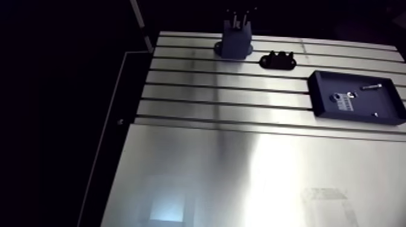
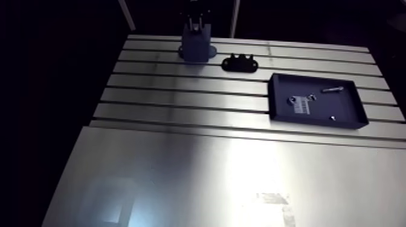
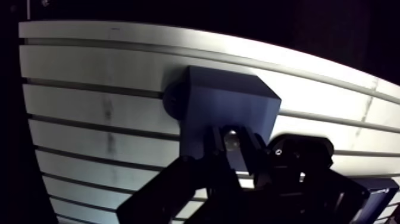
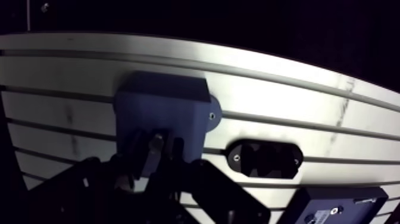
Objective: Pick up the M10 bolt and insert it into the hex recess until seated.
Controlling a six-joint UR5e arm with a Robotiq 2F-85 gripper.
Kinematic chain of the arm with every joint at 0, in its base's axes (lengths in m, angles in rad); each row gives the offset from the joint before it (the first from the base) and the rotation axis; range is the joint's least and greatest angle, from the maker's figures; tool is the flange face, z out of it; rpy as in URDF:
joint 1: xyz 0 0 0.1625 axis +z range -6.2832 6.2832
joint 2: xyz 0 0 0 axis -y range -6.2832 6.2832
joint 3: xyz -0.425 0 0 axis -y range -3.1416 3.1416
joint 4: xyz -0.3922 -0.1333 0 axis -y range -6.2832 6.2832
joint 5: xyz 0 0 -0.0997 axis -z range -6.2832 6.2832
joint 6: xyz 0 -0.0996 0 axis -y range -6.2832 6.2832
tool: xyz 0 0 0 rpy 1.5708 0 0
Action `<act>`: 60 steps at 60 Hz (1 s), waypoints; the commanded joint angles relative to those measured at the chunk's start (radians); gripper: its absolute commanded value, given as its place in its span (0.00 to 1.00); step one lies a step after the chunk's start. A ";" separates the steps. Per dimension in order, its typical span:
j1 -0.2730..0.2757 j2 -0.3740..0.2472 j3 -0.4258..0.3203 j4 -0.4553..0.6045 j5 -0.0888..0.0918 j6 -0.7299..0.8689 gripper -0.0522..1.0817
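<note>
A blue block fixture (image 1: 235,43) stands at the table's far edge, with a round base flange. In the wrist view my gripper (image 3: 233,145) hangs right over this blue block (image 4: 159,112), fingers closed on a silvery bolt (image 4: 154,152). The bolt's metal end (image 3: 231,139) shows between the dark fingers (image 3: 209,149), close to the block's near face. Whether the bolt touches the block, and the hex recess itself, I cannot make out. In the arm view the gripper (image 1: 239,17) is only a dark shape above the block.
A small black fixture (image 1: 277,60) sits just right of the block. Further right lies a dark blue tray (image 1: 386,107) holding a silver screw (image 1: 371,87) and small parts. Long slots run across the aluminium table (image 1: 199,163).
</note>
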 commanded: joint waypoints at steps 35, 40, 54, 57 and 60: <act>0.002 0.003 -0.001 0.002 0.001 -0.011 0.65; 0.002 0.003 -0.001 0.002 0.001 -0.011 0.65; 0.002 0.003 -0.001 0.002 0.001 -0.011 0.66; 0.002 0.003 0.000 0.002 0.001 -0.011 0.67; 0.002 0.003 0.002 0.002 0.001 -0.011 0.67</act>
